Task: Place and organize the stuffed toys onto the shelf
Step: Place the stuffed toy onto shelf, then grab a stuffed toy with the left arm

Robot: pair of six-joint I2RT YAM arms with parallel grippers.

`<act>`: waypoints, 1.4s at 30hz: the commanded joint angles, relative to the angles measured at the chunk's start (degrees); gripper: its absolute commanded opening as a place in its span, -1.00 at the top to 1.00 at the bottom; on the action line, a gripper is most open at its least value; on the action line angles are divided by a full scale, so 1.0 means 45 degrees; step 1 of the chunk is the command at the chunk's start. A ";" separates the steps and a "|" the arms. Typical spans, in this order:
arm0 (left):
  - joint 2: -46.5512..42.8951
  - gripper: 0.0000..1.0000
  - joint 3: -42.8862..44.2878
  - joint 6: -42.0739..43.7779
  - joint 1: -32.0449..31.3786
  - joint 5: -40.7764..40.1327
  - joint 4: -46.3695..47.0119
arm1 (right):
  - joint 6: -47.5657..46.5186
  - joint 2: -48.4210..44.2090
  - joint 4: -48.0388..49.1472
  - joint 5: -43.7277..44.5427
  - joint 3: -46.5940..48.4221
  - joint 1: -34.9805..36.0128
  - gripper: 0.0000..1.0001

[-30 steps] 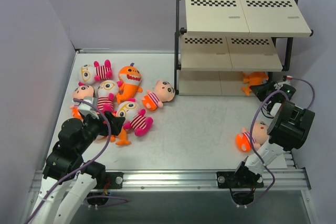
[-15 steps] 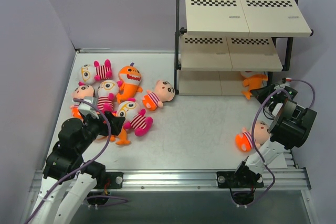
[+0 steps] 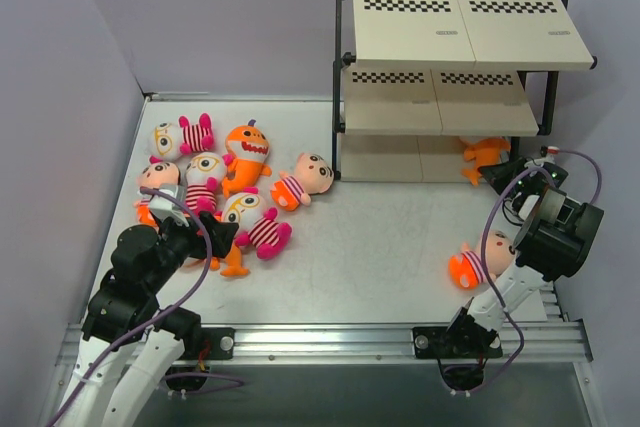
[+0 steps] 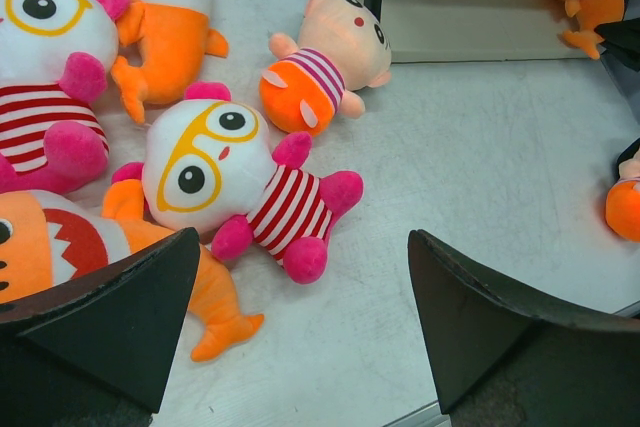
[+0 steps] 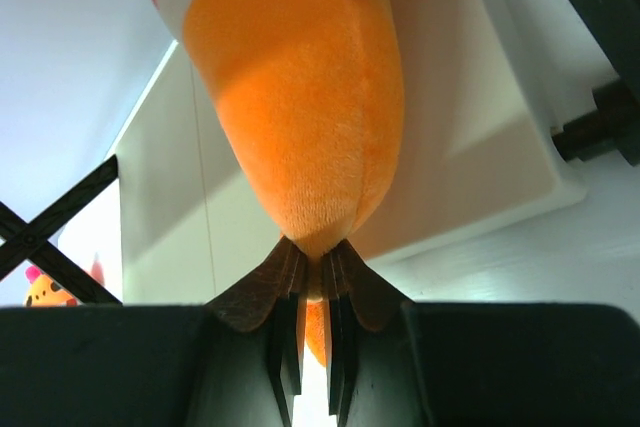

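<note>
My right gripper is shut on the tail end of an orange shark. It holds the shark at the right front of the shelf's bottom tier, partly under the middle board. My left gripper hangs open over the table, near a glasses toy and empty. Several stuffed toys lie in a pile at the left: a shark, glasses toys and a striped doll. Another doll lies by the right arm.
The shelf's black frame post stands close to the striped doll. The purple side walls hem the table in on the left and right. The right arm's purple cable loops beside the shelf's right end.
The right wrist has shifted slightly to the right and the shark in its grip has turned a little at the bottom tier. The left arm has not moved.
</note>
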 commanded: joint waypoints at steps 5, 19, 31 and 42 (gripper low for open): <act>0.0131 -0.88 0.0022 0.0110 -0.0075 -0.0023 0.0317 | 0.0896 0.0249 0.1179 -0.0246 0.0405 -0.0208 0.82; 0.0111 -0.88 0.0022 0.0110 -0.0075 -0.0042 0.0317 | 0.0642 -0.0336 0.0945 0.0321 -0.0297 -0.0188 0.07; -0.0026 -0.88 0.0003 0.0110 -0.0075 -0.0003 0.0317 | 0.0135 -0.2737 -0.0869 0.2503 -0.1274 -0.0091 -0.44; 0.0267 -0.88 0.0061 0.0071 -0.0075 -0.0062 0.0258 | -0.0238 -0.7716 -0.6747 0.8463 -0.1801 0.1998 -0.58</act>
